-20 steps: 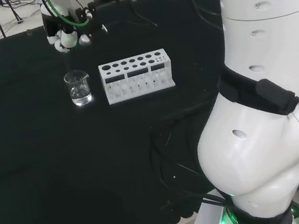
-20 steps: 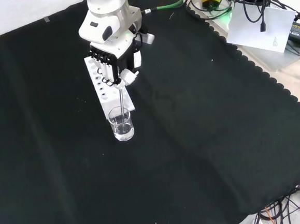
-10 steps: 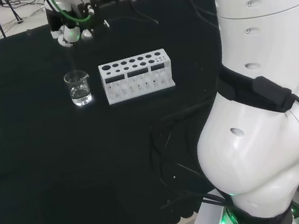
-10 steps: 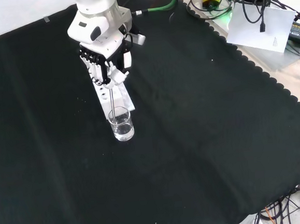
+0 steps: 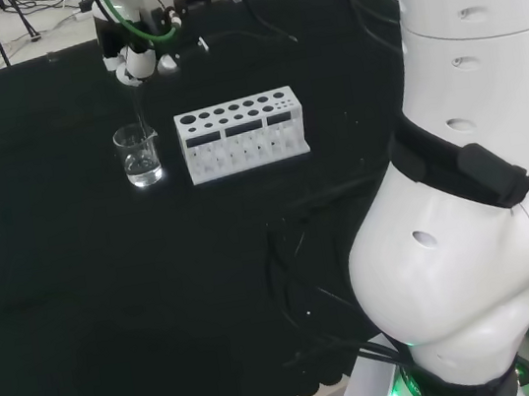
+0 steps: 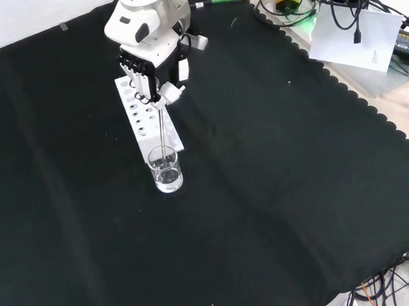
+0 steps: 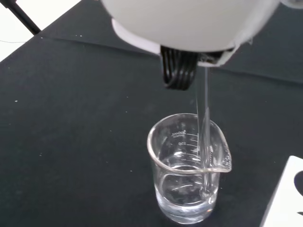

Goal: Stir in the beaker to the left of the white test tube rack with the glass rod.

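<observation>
One beaker (image 6: 165, 169) stands on the counter (image 6: 278, 190), just beside the short end of the white test tube rack (image 6: 148, 125); in the head view it sits to the rack's left, well in from every edge of the black cloth, toward the far left part of it.

The hand (image 6: 153, 68) hangs above the beaker with its fingers (image 6: 138, 77) curled down and pinching the top of the glass rod (image 6: 162, 128). Rod held near upright, so its lower end drops straight through the mouth without knocking the rim. In the wrist view the rod's tip is in the liquid, close to the wall on the spout side; I cannot tell whether it touches the glass or the bottom.

My reading: stirring is under way. Gripping the rod high keeps the hand clear of the rim and lets a small wrist circle sweep the tip round.

Materials:
- Beaker: clear glass or plastic, straight wall, rolled lip with a small pour spout, faint graduation marks. Clear liquid fills roughly the lower third.
- Rod: thin, clear, straight, smooth, hard to pick out against the cloth.
- Rack: white, boxy, rows of round holes on top, slots along the side.
- Cloth: matte black, slightly wrinkled, scalloped at the counter's edge.

Risk as I see it: the light beaker could shift if the rod drags on its wall.
</observation>
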Available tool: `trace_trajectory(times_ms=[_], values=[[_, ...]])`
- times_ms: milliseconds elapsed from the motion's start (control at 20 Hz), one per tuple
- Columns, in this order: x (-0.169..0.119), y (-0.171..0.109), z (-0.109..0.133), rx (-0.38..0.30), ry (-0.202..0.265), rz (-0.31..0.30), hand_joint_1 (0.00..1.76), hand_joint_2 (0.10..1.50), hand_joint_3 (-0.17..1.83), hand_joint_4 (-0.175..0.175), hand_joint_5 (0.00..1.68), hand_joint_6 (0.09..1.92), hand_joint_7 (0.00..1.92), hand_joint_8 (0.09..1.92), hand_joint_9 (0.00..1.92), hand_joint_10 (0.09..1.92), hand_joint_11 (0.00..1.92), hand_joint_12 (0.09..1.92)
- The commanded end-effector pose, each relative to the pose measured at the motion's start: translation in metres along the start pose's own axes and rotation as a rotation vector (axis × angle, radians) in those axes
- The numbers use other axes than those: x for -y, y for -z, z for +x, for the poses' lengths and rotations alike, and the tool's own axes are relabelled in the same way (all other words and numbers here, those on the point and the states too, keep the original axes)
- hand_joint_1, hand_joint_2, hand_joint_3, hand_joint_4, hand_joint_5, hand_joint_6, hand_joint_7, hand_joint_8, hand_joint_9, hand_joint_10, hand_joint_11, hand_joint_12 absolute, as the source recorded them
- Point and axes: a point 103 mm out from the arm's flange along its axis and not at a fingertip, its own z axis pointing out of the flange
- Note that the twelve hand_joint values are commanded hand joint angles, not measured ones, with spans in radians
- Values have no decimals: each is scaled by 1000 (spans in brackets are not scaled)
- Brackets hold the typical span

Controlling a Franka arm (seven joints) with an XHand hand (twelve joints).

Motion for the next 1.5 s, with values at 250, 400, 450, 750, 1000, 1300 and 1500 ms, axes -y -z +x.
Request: trace_trajectory(times_ms=[250, 400, 450, 750, 1000, 1300, 1500], values=[[-16, -4, 23, 14, 38, 5, 1339, 489, 925, -175, 1340, 452, 1382, 842, 1716, 526, 1751, 312], [-25, -5, 19, 5, 37, 18, 1339, 489, 925, -175, 1340, 452, 1382, 841, 1717, 526, 1752, 312], [-29, -5, 17, 5, 37, 20, 1339, 489, 925, -175, 1340, 452, 1382, 841, 1717, 525, 1752, 312], [-34, -2, 1, 16, 13, 2, 1339, 489, 924, -175, 1341, 451, 1383, 840, 1718, 524, 1753, 311], [-30, 5, -3, 19, 8, -5, 1339, 489, 924, -175, 1341, 450, 1383, 840, 1718, 523, 1753, 310], [-17, 4, -16, 15, -22, 3, 1339, 490, 923, -175, 1341, 450, 1382, 840, 1718, 522, 1753, 309], [-10, 7, -2, 18, -6, 0, 1339, 490, 922, -175, 1341, 449, 1382, 840, 1718, 522, 1754, 309]])
